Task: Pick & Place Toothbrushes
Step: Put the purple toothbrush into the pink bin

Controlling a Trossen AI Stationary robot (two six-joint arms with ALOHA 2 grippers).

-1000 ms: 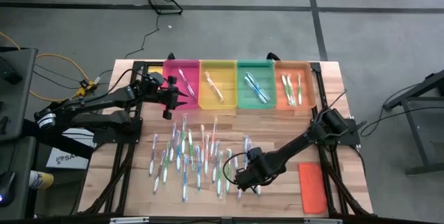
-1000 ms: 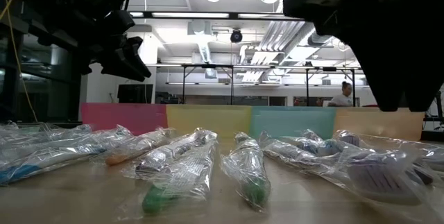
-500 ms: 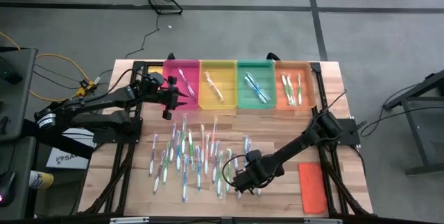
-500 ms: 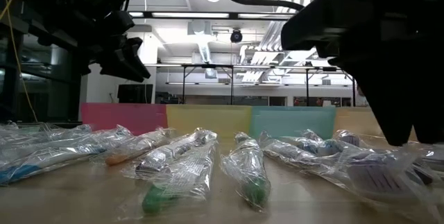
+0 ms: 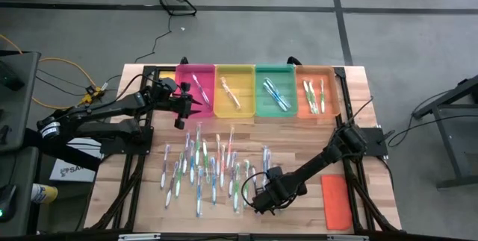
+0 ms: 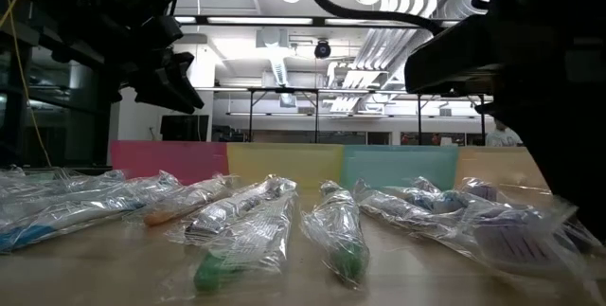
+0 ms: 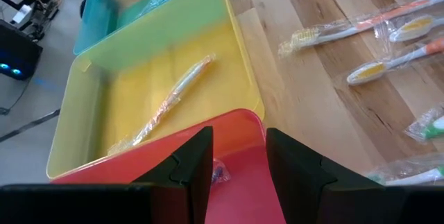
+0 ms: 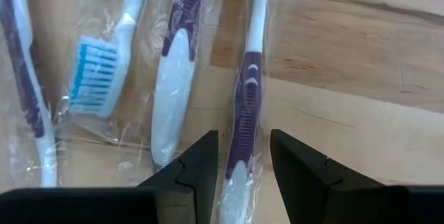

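1 purple toothbrush lies between the right gripper's parted fingers, its head cut off.

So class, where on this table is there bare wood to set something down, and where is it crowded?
Bare wood lies between the toothbrush pile and the trays, and between the orange lid and the trays. The pile itself is crowded, with the right gripper at its near edge.

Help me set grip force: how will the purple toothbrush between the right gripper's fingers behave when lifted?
The purple toothbrush looks thin and stiff, probably light. Its clear wrapper may be slippery, so it could slide. The right gripper straddles it, open.
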